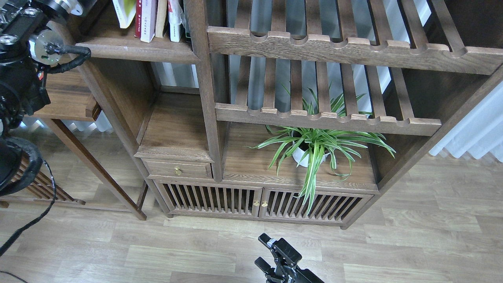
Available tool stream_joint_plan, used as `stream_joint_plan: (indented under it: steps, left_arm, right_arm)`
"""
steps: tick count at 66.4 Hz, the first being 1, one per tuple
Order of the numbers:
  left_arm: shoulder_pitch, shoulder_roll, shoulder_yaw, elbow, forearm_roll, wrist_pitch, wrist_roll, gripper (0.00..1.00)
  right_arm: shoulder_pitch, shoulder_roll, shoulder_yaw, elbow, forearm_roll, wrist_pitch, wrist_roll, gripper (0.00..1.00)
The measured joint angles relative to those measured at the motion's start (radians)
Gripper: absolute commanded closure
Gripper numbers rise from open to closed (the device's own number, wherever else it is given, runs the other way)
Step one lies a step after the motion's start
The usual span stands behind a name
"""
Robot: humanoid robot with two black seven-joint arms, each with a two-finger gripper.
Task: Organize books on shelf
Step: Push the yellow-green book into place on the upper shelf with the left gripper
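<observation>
Pale grey-brown plank flooring (pixel 412 236) with visible grain runs under a dark brown wooden cabinet (pixel 204 118) whose surfaces show coarse, open wood texture. At the upper left of that cabinet, a solid flat shelf (pixel 137 49) with a thick rounded front edge carries the books (pixel 151 17), standing upright and pressed side by side: a yellow-green one at the left end, a dark red spine next to it, then pale white covers. Right of the cabinet's central post, two slatted racks (pixel 326 114) of spaced bars end in notched, scalloped front rails. Below the lower rack a spider plant (pixel 318 141) with long striped green-and-white leaves sits in a smooth white pot on a flat board. Under that are slatted doors (pixel 263 204) with small brass knobs, and a little drawer (pixel 178 169) above the left one. Low in front of the cabinet, over the floor, the right gripper (pixel 264 251) shows two black fingers set clearly apart, holding nothing. The left arm (pixel 19 67) rises at the cabinet's left edge, just beside the books' shelf; its gripper is out of view.
</observation>
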Motion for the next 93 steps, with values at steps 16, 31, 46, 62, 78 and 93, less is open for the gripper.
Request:
stream_joint_plan:
  steps: [16, 31, 46, 62, 78, 93]
  left_arm:
    - [-0.001, -0.002, 0.0, 0.0, 0.0, 0.0, 0.0, 0.77]
    - [-0.003, -0.006, 0.0, 0.0, 0.0, 0.0, -0.002, 0.61]
    - [-0.012, -0.009, 0.0, 0.0, 0.0, 0.0, -0.007, 0.6]
    - [-0.066, -0.012, -0.015, 0.0, -0.004, 0.0, -0.012, 0.56]
    - [-0.185, -0.018, -0.019, 0.0, -0.078, 0.0, -0.015, 0.45]
    - [-0.191, 0.008, -0.017, -0.039, -0.104, 0.0, -0.009, 0.38]
  right_arm:
    - [-0.007, 0.0, 0.0, 0.005, 0.001, 0.0, 0.0, 0.01]
    - [-0.014, 0.0, 0.001, 0.006, 0.003, 0.0, 0.0, 0.01]
    - [-0.019, 0.0, 0.0, 0.006, 0.003, 0.0, -0.001, 0.01]
    - [-0.021, 0.0, 0.0, 0.006, 0.003, 0.0, -0.001, 0.01]
    - [-0.021, 0.0, 0.0, 0.006, 0.003, 0.0, -0.001, 0.01]
    - [-0.024, -0.002, 0.0, 0.011, 0.003, 0.0, -0.001, 0.01]
